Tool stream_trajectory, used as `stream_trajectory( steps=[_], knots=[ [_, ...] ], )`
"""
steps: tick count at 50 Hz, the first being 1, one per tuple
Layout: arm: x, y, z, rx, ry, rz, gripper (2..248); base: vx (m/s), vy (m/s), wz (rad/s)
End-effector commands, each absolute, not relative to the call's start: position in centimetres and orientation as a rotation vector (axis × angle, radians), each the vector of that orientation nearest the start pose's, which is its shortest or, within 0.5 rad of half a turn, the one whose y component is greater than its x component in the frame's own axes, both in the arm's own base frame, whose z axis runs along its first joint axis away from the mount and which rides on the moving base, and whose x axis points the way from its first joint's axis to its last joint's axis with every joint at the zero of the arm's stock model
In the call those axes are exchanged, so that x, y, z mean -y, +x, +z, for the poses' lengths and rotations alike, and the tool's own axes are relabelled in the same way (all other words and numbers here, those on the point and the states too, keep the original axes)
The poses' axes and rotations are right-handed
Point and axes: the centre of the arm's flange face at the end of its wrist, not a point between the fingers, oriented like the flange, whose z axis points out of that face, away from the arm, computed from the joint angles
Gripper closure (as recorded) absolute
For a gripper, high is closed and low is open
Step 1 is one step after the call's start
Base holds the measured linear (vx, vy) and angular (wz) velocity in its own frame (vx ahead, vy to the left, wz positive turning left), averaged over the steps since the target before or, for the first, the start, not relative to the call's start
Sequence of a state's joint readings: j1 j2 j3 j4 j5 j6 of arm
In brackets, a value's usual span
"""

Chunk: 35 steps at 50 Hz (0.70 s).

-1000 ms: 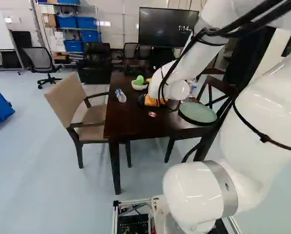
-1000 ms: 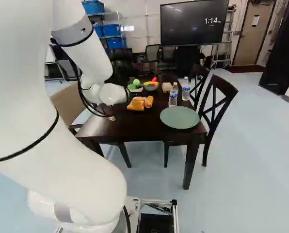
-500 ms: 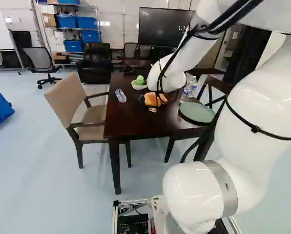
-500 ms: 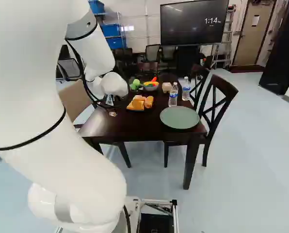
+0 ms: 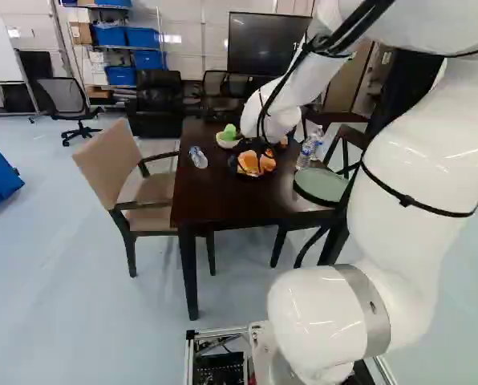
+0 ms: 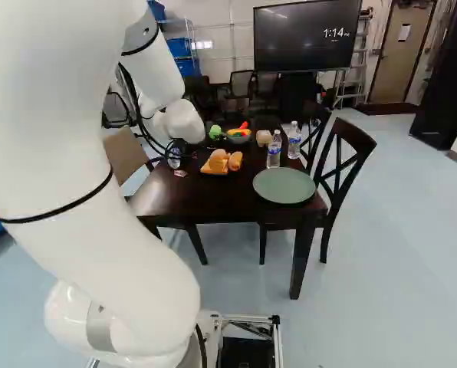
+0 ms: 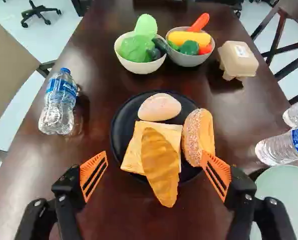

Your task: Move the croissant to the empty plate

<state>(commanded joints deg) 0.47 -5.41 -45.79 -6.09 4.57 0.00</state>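
In the left base view my gripper [image 5: 263, 147] is a dark shape below the white wrist, near the food. The wrist view shows the gripper [image 7: 155, 167] open, its orange pads wide apart. Between and beyond its fingertips lies the golden croissant [image 7: 160, 165], on a slice of bread on the black plate [image 7: 117, 131]; its near end sticks out past the rim. Nothing is gripped. The empty green plate [image 6: 284, 185] sits near the table's corner in the right base view; part of this plate [image 7: 284, 200] shows beside the right-hand finger in the wrist view.
A round bun [image 7: 159, 107] and a seeded roll [image 7: 198, 136] share the black plate. Beyond stand two bowls of toy vegetables [image 7: 139, 65] and an egg carton [image 7: 238, 59]. Water bottles [image 7: 59, 102] flank the plate on both sides. Chairs [image 6: 343, 161] stand around the dark table [image 6: 213, 195].
The arm has moved forward over the table, its wrist shifting left in the left base view and right in the right base view. The base and the food have stayed put.
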Motion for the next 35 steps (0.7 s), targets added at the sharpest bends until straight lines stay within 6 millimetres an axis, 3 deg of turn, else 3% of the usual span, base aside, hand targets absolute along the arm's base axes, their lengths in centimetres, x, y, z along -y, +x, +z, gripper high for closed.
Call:
stream_trajectory(
  steps=[28,35],
  knots=[
    [-0.2,51.8,48.0,0.230,-3.052,-0.967,3,0.000,0.000,0.000],
    [-0.1,52.8,47.7,0.232,-3.081,-0.890,3,0.000,0.000,0.000]
  ],
)
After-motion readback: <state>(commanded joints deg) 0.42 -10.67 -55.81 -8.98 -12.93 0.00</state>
